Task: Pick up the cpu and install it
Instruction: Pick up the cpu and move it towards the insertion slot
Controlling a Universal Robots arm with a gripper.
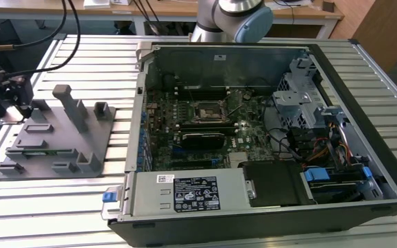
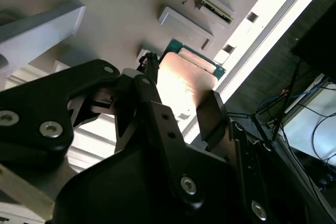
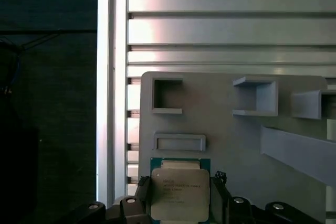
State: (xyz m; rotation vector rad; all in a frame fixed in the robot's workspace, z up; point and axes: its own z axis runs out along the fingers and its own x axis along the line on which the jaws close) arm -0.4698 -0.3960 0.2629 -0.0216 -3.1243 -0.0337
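Observation:
The cpu (image 3: 180,193) is a flat square chip with a silvery top and a green edge. It is held in the air above the edge of the grey plastic fixture (image 3: 231,145). My gripper (image 3: 181,187) straddles it, one black finger pressed against each of two opposite sides. In the second wrist view the cpu (image 2: 181,85) shines between the same fingers (image 2: 210,114). In the exterior view my gripper (image 1: 20,106) hangs over the far corner of the fixture (image 1: 60,139) at that view's left. The motherboard socket (image 1: 208,111) sits inside the open computer case.
The open computer case (image 1: 364,103) takes up the exterior view's middle and right, with cables, a drive cage and a power supply inside. Upright posts (image 1: 71,103) rise from the fixture near my gripper. The slatted metal table (image 1: 40,206) runs beneath everything. The arm's base (image 1: 229,20) stands behind the case.

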